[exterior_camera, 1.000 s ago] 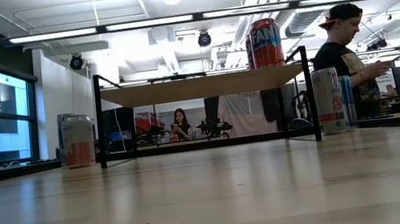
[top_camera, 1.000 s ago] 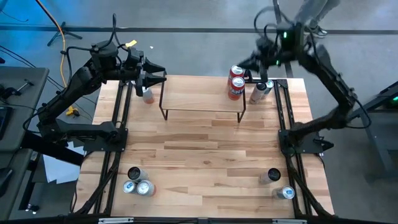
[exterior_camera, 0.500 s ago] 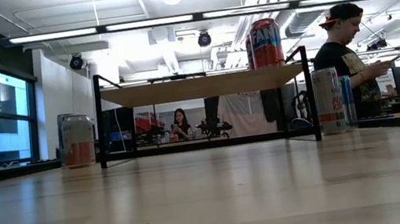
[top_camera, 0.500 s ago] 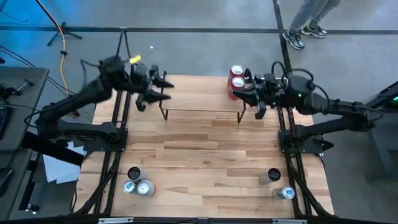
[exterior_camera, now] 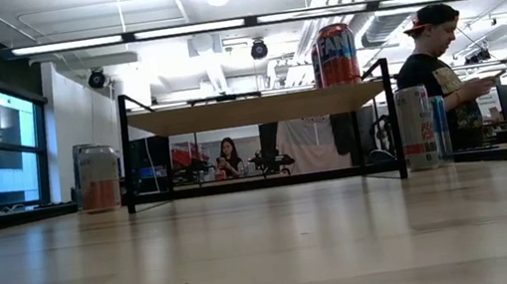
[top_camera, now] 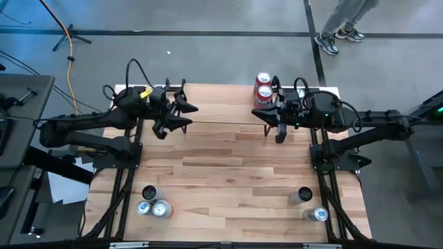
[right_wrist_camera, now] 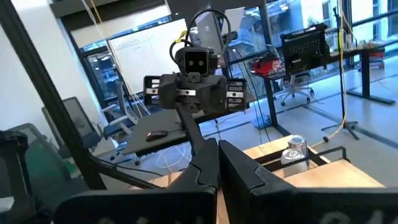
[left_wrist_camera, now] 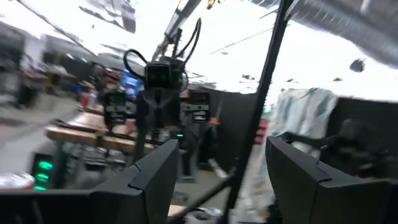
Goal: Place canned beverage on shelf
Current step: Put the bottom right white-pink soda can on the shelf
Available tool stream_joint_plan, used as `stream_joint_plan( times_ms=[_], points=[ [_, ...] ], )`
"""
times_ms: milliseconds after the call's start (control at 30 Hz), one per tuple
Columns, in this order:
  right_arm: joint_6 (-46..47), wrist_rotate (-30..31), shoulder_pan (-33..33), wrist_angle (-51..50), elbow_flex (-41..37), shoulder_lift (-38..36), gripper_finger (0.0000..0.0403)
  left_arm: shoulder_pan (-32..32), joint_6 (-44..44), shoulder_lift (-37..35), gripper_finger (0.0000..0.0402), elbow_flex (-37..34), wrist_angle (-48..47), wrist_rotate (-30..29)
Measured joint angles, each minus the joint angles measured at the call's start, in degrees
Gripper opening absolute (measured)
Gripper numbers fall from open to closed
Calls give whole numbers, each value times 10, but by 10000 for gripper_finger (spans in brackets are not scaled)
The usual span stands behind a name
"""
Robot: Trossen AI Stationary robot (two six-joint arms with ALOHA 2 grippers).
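With the left end effector (top_camera: 181,115) spread empty and the right end effector (top_camera: 266,117) pressed together, both beside the shelf (exterior_camera: 254,110), approach the next can (exterior_camera: 98,178) level.

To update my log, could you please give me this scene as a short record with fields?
shelf: far middle of the table
red can: upright on the shelf's right end
silver can: on the table by the shelf's right leg
left gripper: open, empty, at the shelf's left end
right gripper: shut, empty, at the shelf's right end

red can (exterior_camera: 337,54) on shelf (exterior_camera: 259,110), "FAN" letters
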Motion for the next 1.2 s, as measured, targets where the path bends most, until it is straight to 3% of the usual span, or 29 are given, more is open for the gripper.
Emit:
stream_joint_plan(
  times_ms=[167, 367, 533, 633, 767, 1100, 1200],
  points=[
    [-18, -38, 0, -1, 0, -1, 0, -41, 103, 0, 204, 22, -68, -91],
    [-73, -53, 0, -1, 0, 0, 0, -83, 125, 0, 204, 57, -205, -204],
    [-81, -54, 0, -1, 0, 0, 2, -105, 137, -1, 204, 63, -203, -239],
    [-63, -57, 0, -1, 1, 0, 24, -108, 145, 0, 204, 63, -200, -246],
    [-41, -74, -1, -1, 1, 0, 91, -108, 146, 0, 204, 63, -198, -247],
    [17, -17, -2, -2, 1, 1, 340, -107, 165, 0, 204, 63, -199, -247],
    [20, -15, -2, -7, 1, 4, 389, -107, 164, 0, 204, 63, -199, -247]
  ],
)
